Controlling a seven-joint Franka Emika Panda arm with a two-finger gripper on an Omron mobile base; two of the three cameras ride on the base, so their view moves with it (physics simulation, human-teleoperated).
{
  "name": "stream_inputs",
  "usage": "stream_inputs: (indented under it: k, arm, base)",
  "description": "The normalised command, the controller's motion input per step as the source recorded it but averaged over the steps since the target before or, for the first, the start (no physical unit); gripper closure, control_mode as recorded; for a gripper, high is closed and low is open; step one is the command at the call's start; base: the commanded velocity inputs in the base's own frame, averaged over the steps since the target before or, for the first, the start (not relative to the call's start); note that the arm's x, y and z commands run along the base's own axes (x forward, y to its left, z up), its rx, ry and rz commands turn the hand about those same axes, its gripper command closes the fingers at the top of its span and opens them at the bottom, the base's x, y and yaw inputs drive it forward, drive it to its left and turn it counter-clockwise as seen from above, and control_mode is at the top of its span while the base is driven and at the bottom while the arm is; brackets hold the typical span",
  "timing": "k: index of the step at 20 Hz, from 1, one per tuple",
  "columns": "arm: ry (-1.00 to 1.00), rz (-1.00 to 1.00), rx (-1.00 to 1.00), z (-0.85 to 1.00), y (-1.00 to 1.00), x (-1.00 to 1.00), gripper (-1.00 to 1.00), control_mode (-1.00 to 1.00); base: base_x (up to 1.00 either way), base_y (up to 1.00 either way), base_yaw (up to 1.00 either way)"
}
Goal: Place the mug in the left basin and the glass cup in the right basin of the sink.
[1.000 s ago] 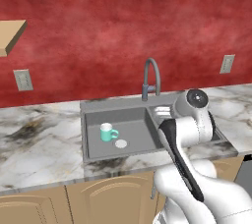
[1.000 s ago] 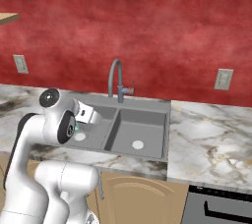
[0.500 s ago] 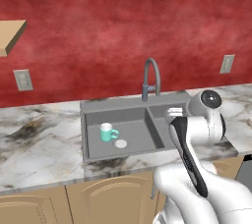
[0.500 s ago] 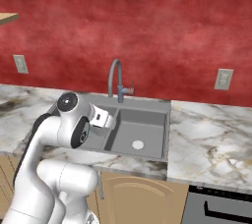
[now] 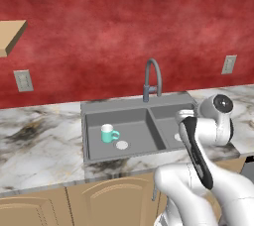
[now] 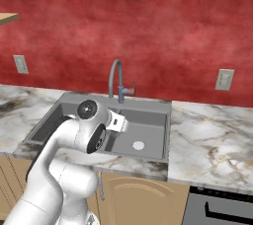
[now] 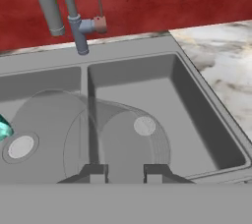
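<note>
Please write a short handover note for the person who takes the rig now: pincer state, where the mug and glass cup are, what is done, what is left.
Pincer: shut on the glass cup, held above the sink near the divider.
Mug: upright in the left basin, beside its drain. Done.
Left: lower the glass cup into the right basin, then release it.

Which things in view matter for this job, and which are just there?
Job:
- mug, in the left basin
- glass cup, held in the gripper
- right basin
- sink

Just there:
- tap
- sockets
- shelf
- counter
</note>
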Motion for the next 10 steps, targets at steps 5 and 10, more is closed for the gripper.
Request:
stream_inputs:
  k: [5, 10]
  arm:
    - [0.00, -0.01, 0.00, -0.15, -0.30, 0.46, 1.00, -1.00]
    - [0.01, 0.00, 0.00, -0.20, -0.26, 0.53, 1.00, -1.00]
  base:
    - [0.00, 0.00, 0.00]
    - [0.00, 0.00, 0.00]
